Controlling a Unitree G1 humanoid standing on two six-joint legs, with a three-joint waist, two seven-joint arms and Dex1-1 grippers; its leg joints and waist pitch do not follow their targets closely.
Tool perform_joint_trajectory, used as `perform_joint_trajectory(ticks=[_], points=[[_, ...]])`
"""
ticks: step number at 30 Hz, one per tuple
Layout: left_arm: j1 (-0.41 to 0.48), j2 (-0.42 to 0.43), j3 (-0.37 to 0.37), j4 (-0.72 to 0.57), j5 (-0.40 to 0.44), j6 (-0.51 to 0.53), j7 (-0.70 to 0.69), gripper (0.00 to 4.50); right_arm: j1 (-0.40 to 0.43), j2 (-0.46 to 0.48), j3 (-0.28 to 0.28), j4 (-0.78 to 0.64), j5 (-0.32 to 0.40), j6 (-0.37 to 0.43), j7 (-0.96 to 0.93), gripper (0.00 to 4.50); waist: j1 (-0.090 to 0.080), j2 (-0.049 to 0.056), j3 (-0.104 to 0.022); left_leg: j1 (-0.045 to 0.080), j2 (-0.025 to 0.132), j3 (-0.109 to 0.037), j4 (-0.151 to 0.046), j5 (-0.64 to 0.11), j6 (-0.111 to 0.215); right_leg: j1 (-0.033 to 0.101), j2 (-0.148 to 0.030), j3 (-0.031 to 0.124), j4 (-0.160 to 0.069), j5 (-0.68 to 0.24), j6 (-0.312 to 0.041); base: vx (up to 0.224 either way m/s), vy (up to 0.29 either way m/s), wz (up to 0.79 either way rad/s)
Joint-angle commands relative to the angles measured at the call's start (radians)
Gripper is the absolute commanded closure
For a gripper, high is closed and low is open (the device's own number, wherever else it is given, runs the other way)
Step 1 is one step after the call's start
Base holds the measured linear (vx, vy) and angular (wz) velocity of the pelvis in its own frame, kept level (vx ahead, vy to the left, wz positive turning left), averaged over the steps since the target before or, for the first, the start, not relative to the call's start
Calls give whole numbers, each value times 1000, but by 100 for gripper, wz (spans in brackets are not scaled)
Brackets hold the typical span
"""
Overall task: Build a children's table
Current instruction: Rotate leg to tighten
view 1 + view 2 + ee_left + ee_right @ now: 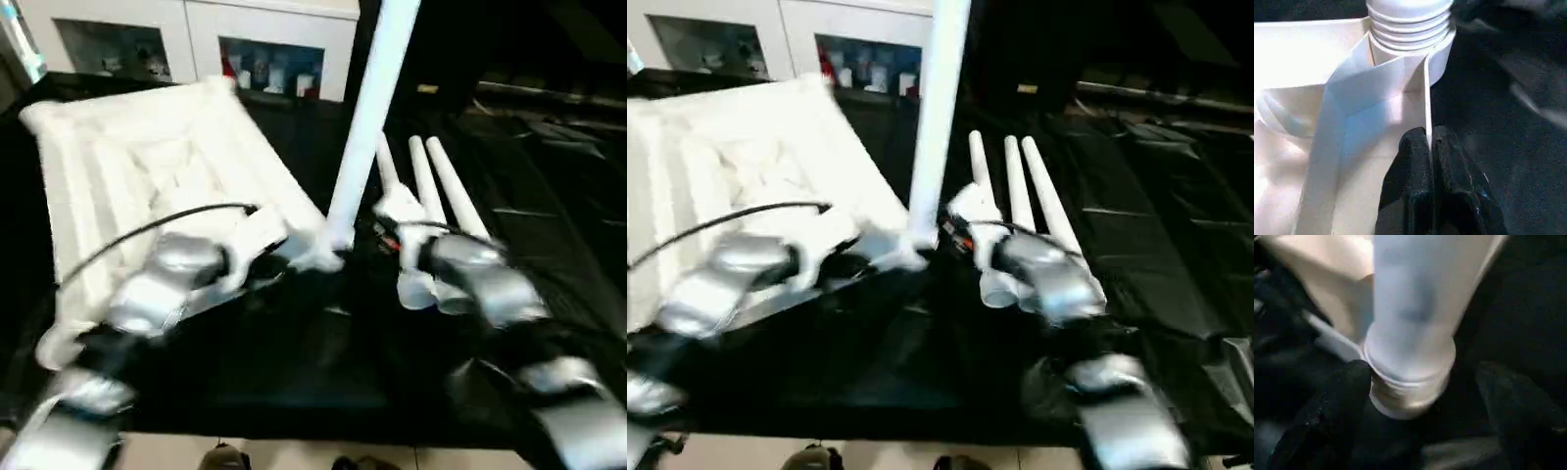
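While blurred above, leg threads visible up close

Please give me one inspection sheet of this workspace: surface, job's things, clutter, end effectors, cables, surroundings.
Surface: black table cover.
Job's things: tabletop underside up; one leg upright in its corner socket; three loose legs lying beside.
Clutter: nothing seen.
End effectors: left end effector shut on the tabletop's thin rim; right end effector open around the upright leg's base.
Cables: black cable over left forearm.
Surroundings: white glass-door cabinet behind.
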Motion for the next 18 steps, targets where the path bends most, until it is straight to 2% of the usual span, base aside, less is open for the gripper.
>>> perform_joint_trajectory(ticks=[1, 3, 5, 9, 13, 18], points=[[11, 9, -42, -53, -33, -14, -96, 450, 11, -25, 18, -49, 19, 34, 64, 80, -1, 18, -71, 18, 41, -7, -63, -144, 52, 56, -82, 56, -61, -86, -231, 0, 0, 0], [13, 16, -42, -67, -44, -11, -114, 450, 13, -28, 21, -62, 25, 40, 80, 80, 0, 17, -69, 19, 43, -9, -65, -164, 41, 56, -85, 56, -65, -129, -226, 0, 0, 0], [20, 36, -49, -95, -60, -4, -151, 450, 18, -33, 31, -83, 34, 49, 114, 80, 0, 17, -70, 20, 43, -8, -64, -161, 35, 53, -85, 56, -64, -133, -225, 0, 0, 0], [26, 48, -48, -103, -60, -7, -162, 450, 21, -33, 44, -99, 35, 55, 140, 80, 2, 16, -73, 18, 42, -8, -62, -126, 40, 55, -84, 56, -57, -78, -234, 0, 0, 0], [29, 54, -45, -104, -56, -8, -170, 450, 23, -26, 51, -100, 26, 59, 146, 80, 4, 12, -73, 18, 41, -7, -62, -123, 42, 56, -84, 56, -57, -81, -232, 0, 0, 0], [32, 59, -48, -111, -59, -4, -169, 450, 20, -16, 49, -100, 34, 71, 149, 129, 6, 13, -74, 18, 41, -7, -62, -125, 37, 56, -85, 56, -58, -102, -224, 0, 0, 0]])
